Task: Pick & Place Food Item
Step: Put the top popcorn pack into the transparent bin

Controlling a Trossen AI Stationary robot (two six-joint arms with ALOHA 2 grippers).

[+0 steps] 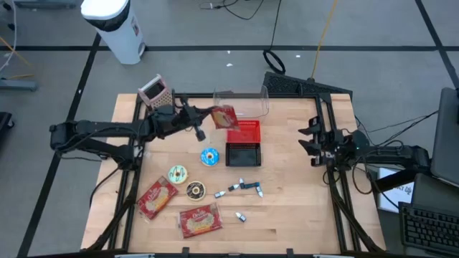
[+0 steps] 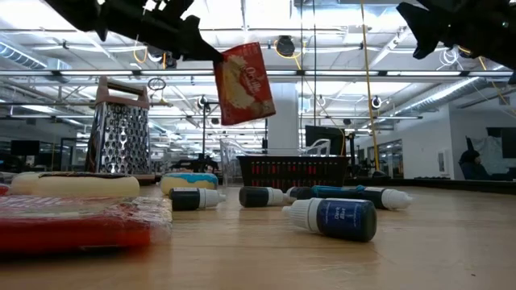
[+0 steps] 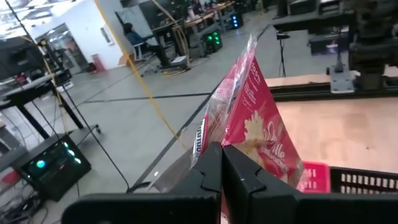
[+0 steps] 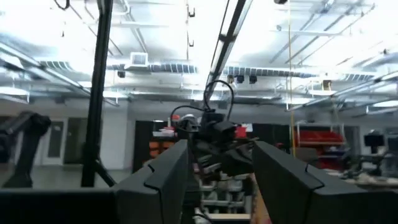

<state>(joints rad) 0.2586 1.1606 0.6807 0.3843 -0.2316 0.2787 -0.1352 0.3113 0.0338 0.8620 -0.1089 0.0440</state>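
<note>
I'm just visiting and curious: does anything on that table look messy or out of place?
Mostly the small dropper bottles: they lie tipped on their sides, scattered across the wooden table. Otherwise it looks like work in progress: the left end effector holds a red snack packet in the air, hanging tilted beside the red basket.

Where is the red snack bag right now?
In the high view the red snack bag hangs off the table in the left pincer, over the basket's back left corner, just in front of the clear bin.
</note>
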